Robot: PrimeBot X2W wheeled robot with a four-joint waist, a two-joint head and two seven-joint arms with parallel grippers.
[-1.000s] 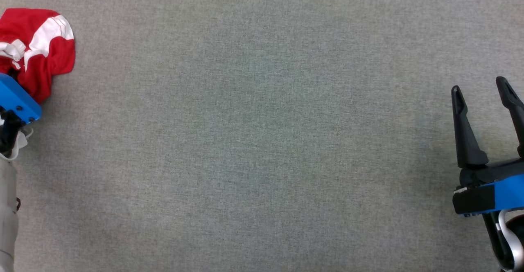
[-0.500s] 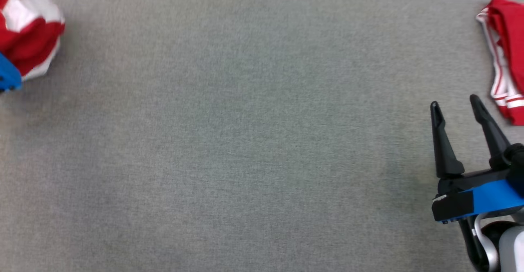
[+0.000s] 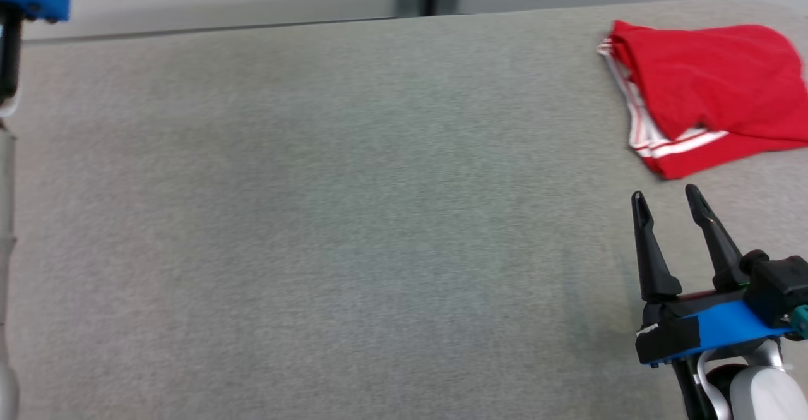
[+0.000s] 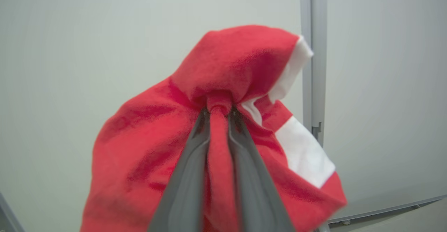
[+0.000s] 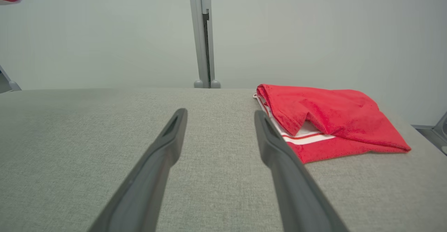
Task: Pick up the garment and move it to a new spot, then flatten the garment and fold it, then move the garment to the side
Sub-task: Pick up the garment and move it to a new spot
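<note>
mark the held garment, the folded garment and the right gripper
held garment (image 4: pixel 146 148): left wrist view, on its red lower left drape
folded garment (image 3: pixel 707 79): head view, middle of its red top layer
right gripper (image 3: pixel 665 192): head view, the gap midway between its fingertips

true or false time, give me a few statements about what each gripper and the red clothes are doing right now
1. The left gripper is shut on a red and white garment. True.
2. The right gripper holds the folded red garment. False: it is open and empty.
3. The folded red garment lies on the grey table. True.
4. The red and white garment is spread flat on the table. False: it hangs bunched from the left gripper, in the air.
</note>
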